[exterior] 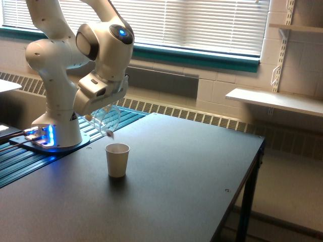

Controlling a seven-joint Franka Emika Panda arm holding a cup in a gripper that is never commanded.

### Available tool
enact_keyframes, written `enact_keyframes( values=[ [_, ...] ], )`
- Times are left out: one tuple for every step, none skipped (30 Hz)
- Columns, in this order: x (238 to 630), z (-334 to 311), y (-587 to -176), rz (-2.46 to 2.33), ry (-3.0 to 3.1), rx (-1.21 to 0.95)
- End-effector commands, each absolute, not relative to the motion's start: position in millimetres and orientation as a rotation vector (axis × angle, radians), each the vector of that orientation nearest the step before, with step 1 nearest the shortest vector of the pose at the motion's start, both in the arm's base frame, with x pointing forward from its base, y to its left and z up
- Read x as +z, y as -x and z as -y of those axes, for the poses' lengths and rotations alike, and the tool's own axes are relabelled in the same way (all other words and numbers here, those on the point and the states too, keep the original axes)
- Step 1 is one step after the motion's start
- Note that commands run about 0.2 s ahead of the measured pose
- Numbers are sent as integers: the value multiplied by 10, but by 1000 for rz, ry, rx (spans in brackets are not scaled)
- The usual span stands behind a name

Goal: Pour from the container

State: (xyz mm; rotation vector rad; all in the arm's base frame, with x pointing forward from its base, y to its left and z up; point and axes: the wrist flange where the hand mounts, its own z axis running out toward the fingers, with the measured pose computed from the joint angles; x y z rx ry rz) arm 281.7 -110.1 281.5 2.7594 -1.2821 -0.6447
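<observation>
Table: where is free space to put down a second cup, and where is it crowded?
The table is bare from the paper cup across to its edge on the exterior view's right. It is crowded above the paper cup, where the tool holds the tilted clear container.

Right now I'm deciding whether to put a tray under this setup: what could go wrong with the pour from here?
1. The clear cup hangs tilted above and to the exterior view's left of the paper cup; its lip seems near the rim's edge, so the reddish bits may miss and scatter on the dark table.
2. The paper cup stands free and looks light; falling bits or a low pass of the hand might tip it.
</observation>
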Motion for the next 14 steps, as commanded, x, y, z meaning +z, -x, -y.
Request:
enact_keyframes(
  values=[
    [2809,1039,-2858,1285,-2760,-651],
    [2803,1032,-2856,1286,-2757,-653],
    [2800,1026,-2859,1286,-2752,-652],
    [2799,1024,-2864,1288,-2750,-648],
    [2798,1019,-2867,1285,-2745,-644],
    [2800,1012,-2875,1277,-2739,-638],
    [2805,1005,-2886,1267,-2735,-627],
    [2811,1002,-2902,1261,-2737,-612],
    [2814,996,-2912,1250,-2739,-601],
    [2820,987,-2925,1229,-2736,-590],
    [2832,991,-2944,1227,-2740,-576],
    [2855,1013,-2968,1234,-2743,-558],
    [2876,1026,-2985,1236,-2732,-544],
    [2899,1044,-2999,1240,-2721,-533]
  ],
)
